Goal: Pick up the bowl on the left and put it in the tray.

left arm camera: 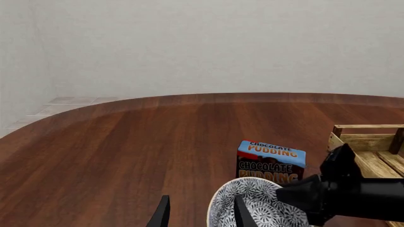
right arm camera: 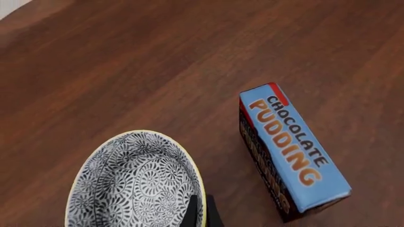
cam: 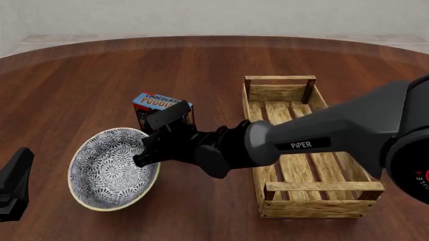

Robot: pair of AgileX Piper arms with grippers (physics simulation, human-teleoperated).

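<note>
The blue-grey and white patterned bowl with its yellowish rim is at the table's front left, its opening tipped toward the front camera. My right gripper reaches across from the right and is shut on the bowl's right rim. In the right wrist view its fingertips pinch the rim of the bowl, one inside and one outside. The left gripper stands open beside the bowl, holding nothing. The light-wood slatted tray lies to the right of the bowl.
A chocolate pudding box stands just behind the bowl, between it and the tray's far end. The right arm spans over the tray. Part of the left arm shows at the front left edge.
</note>
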